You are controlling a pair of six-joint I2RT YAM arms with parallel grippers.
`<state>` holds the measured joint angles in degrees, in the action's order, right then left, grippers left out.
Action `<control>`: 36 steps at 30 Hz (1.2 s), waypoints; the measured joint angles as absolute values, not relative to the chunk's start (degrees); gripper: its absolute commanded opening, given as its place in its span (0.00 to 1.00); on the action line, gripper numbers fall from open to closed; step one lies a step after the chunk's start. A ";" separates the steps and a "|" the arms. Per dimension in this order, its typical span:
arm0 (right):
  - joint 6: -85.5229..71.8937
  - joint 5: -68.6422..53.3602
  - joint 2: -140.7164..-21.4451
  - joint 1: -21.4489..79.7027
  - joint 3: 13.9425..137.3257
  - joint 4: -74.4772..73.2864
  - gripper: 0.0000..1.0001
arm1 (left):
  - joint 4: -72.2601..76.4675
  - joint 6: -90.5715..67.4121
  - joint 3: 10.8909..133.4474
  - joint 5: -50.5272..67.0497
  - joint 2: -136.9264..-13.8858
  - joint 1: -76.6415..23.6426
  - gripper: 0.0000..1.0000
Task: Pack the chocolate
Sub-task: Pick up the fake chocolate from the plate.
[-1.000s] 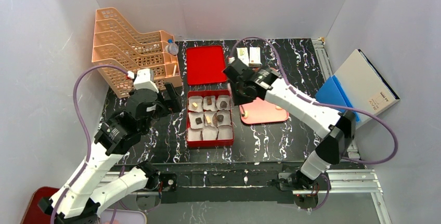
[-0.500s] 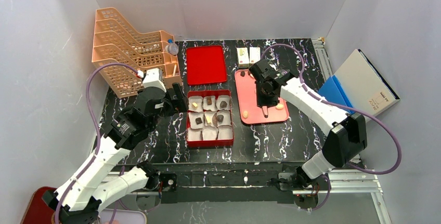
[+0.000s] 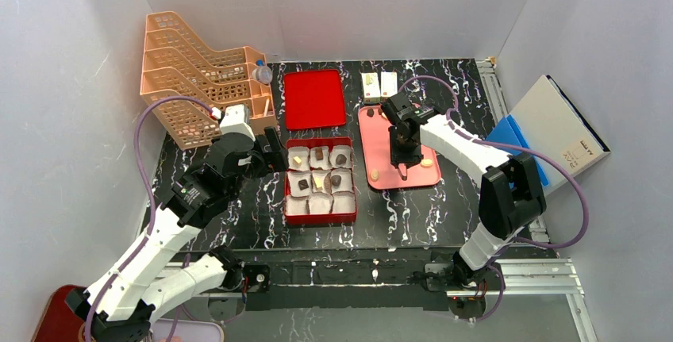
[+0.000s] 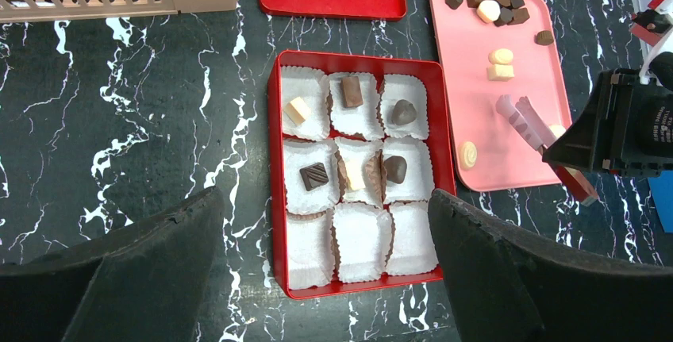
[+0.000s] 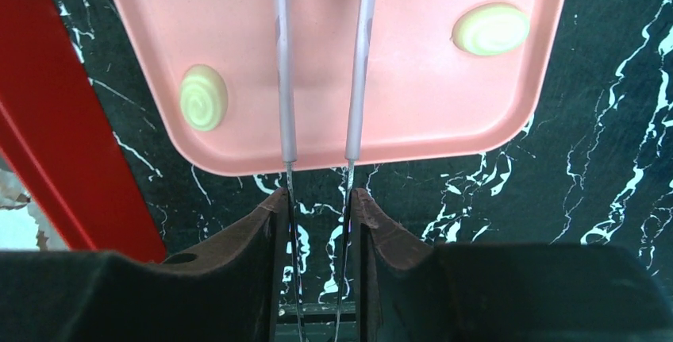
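Right gripper (image 5: 317, 207): shifted from the left edge of the pink tray (image 5: 413, 112) to above it. Clamped on tweezers (image 5: 283, 80), prongs apart, ready for picking.
Chocolate (image 5: 490, 29): loose on tray; others packed left of it.
Left gripper (image 3: 272, 150): spread wide, idle.

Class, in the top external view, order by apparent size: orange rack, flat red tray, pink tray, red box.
1. orange rack
2. pink tray and red box, too alike to rank
3. flat red tray

The thin silvery metal tongs (image 5: 283, 80) in my right claw (image 5: 317, 203) run off the wrist view's top edge, so their tips are unseen. From above, my right arm (image 3: 468, 147) hides part of the flat pink tray (image 3: 371, 136).
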<state>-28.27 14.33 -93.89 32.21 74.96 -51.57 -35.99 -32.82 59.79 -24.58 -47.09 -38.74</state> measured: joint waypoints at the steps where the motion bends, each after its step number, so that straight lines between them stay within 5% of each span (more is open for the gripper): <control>1: -28.21 14.13 -94.37 31.94 74.70 -51.16 0.40 | -36.03 -32.82 59.64 -24.58 -47.09 -38.74 0.98; 36: -20.71 12.38 -106.43 26.98 77.97 -44.75 0.43 | -34.44 -33.26 58.48 -24.60 -47.68 -38.74 0.99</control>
